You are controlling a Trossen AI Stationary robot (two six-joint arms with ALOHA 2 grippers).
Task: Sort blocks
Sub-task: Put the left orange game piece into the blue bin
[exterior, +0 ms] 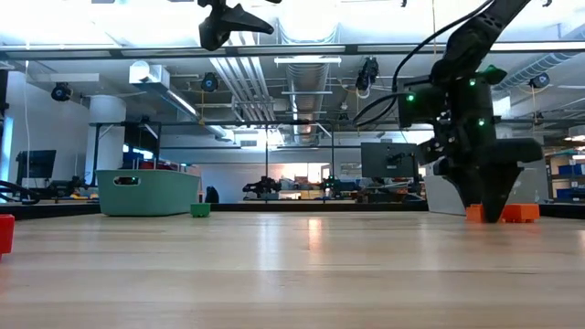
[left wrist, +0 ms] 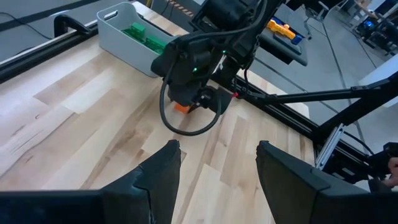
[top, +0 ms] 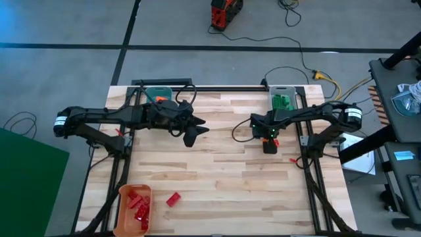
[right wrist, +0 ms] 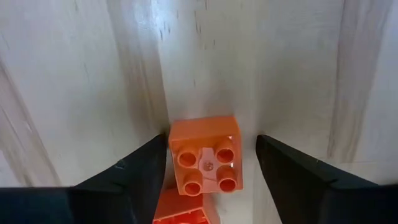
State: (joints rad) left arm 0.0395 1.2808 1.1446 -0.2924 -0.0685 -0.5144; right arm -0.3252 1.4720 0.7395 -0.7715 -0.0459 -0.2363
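An orange four-stud block (right wrist: 205, 163) lies on the table near the right edge, with a second orange block (right wrist: 186, 214) against it. My right gripper (right wrist: 208, 149) points straight down over the first block, open, one finger on each side of it; its tips reach the table (exterior: 489, 215). My left gripper (top: 191, 135) hangs open high above the table's middle, nothing between its fingers (left wrist: 214, 168). A red block (top: 173, 199) lies loose near the front left, and a green block (exterior: 199, 210) sits by the teal bin. My right gripper stands astride the orange block from above. One finger (right wrist: 152, 155) is right at the block's side corner (right wrist: 171, 134); whether it touches I cannot tell. The other finger stands a gap away. The block lies flat on the table, studs up.
The teal bin (top: 158, 94) stands at the far left and the grey bin (top: 283, 99) with green blocks at the far right. The orange bin (top: 133, 209) with red blocks sits at the near left corner. A small block (top: 294, 160) lies near the right edge.
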